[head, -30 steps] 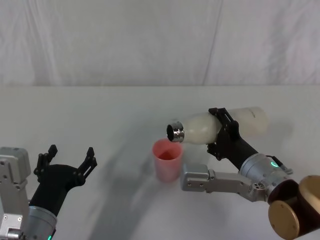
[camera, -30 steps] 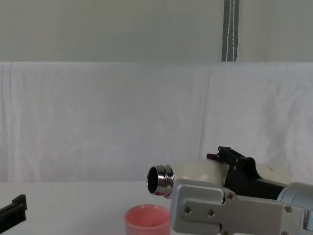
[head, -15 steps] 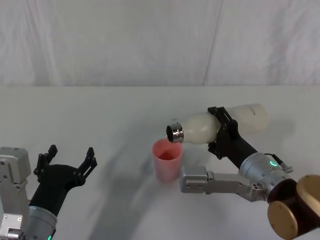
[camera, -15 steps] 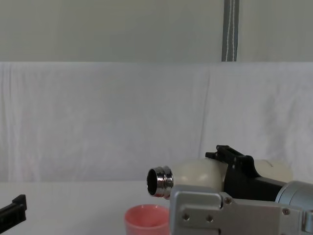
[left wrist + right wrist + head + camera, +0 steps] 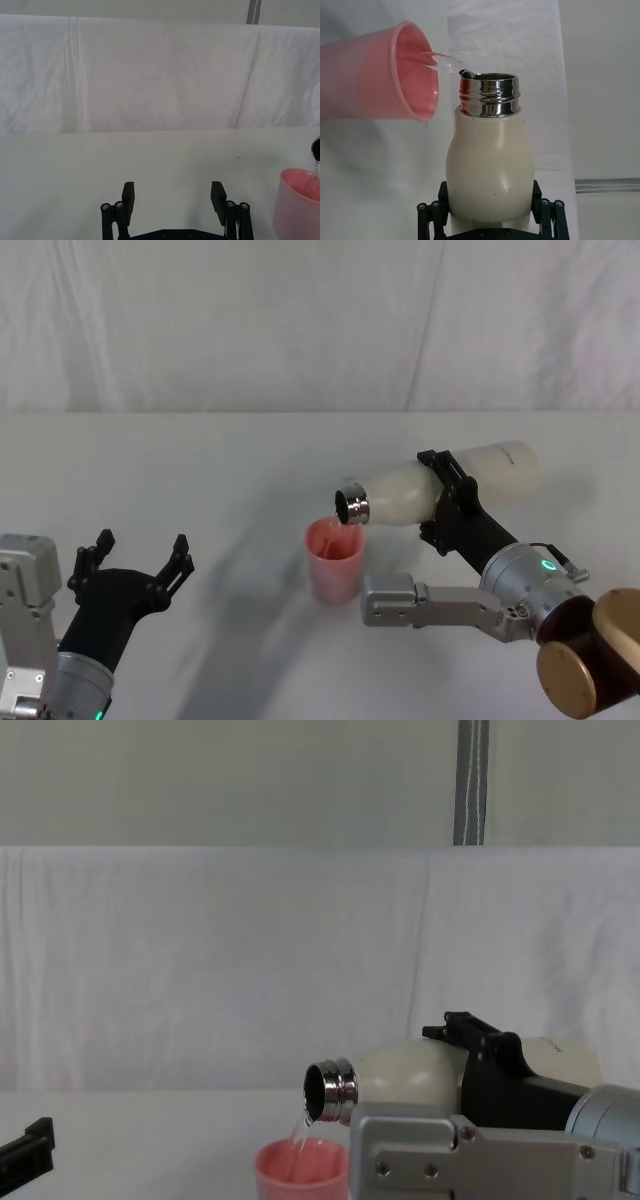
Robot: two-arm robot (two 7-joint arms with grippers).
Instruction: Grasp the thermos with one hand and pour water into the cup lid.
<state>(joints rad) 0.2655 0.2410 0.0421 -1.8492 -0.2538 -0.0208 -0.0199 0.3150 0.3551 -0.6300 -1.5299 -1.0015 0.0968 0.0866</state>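
Thermos (image 5: 440,488) held nearly horizontal above the table, steel neck (image 5: 352,506) pointing toward the robot's left and tipped slightly down. Mouth sits just over the rim of the cup lid (image 5: 334,560). A thin clear stream of water runs from the lip into the cup; it shows in the chest view (image 5: 301,1130) and again, closer, in the right wrist view (image 5: 445,61).

Cup lid: pink, upright on the white table (image 5: 200,470), near the middle of the work area, just below and slightly left of the thermos mouth. Not touching the bottle.

Right gripper (image 5: 447,502): black fingers clamped around the thermos body at about mid-length, one finger on each side, as the right wrist view shows (image 5: 490,220). Grey wrist block reaches in from the lower right, passing beside the cup.

Left gripper (image 5: 140,560): low at the robot's left, well apart from cup and bottle, fingers spread apart with nothing between them. In the left wrist view (image 5: 172,200) the two fingers stand wide over bare table, with the pink cup at the far edge.

White cloth backdrop (image 5: 300,320) behind the table.
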